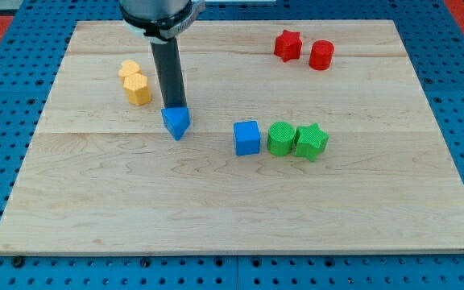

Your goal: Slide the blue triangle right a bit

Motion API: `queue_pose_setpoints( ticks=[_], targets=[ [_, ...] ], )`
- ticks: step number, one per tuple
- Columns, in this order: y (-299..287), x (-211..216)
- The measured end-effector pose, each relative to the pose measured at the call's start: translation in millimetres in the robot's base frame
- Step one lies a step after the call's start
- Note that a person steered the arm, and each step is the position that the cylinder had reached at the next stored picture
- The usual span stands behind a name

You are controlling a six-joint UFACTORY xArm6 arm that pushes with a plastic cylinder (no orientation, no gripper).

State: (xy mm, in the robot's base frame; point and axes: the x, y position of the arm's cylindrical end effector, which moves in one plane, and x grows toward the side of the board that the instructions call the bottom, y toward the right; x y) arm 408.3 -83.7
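Here, listed from the view's left to its right, is what lies on the wooden tabletop [216,201].

Item 1: two yellow blocks [134,81], touching, at about 10 o'clock from the board's centre; the nearer one looks hexagonal, while the shape of the one behind it I cannot make out.

Item 2: my rod, dark and upright, coming down from the view's top. My tip [173,107] sits at the upper edge of the blue triangle, at its 12 o'clock, seemingly touching it. I carry no gripper, so there is nothing spread or pinching to report.

Item 3: the blue triangle [176,122], left of the board's centre, point facing the view's bottom. It is near the yellow pair, at their 4 o'clock, and apart from the row to its 3 o'clock.

Item 4: blue cube [247,138], near centre.

Item 5: green cylinder-like block [280,138], just beside the cube at its 3 o'clock.

Item 6: green star [311,141], touching the green cylinder-like block.

Item 7: red star [287,45], at 1 o'clock from centre.

Item 8: red cylinder [321,55], just beside the red star at its 4 o'clock.
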Motion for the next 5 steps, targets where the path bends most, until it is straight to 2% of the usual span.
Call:
queue_pose_setpoints(
  ticks=[1,2,3,4,5],
  targets=[
    [2,18],
    [-6,-17],
    [-40,33],
    [-58,42],
    [-1,41]
  ],
)
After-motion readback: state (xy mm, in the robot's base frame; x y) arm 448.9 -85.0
